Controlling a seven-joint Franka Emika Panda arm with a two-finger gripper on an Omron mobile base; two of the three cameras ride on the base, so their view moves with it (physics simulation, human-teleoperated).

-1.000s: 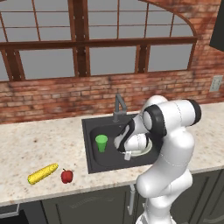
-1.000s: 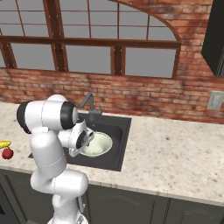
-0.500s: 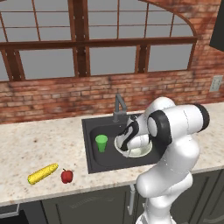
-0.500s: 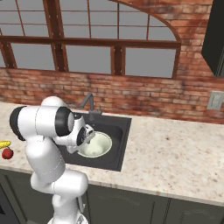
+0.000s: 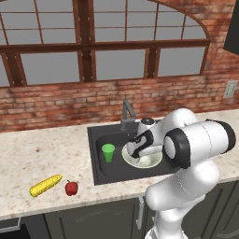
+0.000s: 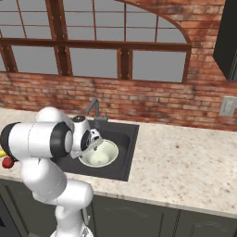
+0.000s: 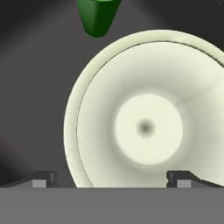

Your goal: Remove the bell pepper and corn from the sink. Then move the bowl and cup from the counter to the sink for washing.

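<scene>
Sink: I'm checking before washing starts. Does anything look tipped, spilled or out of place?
Nothing stands out. The cup stands upright beside the bowl in the sink; corn and pepper lie on the counter.

Even, diffuse rendered lighting in both base views; the counter and brick wall are evenly bright, without glare. The sink basin reads dark, with soft pale streaks across its floor in the hand view. The bowl shows gentle shading. Edges appear slightly soft and coarse throughout.
</scene>
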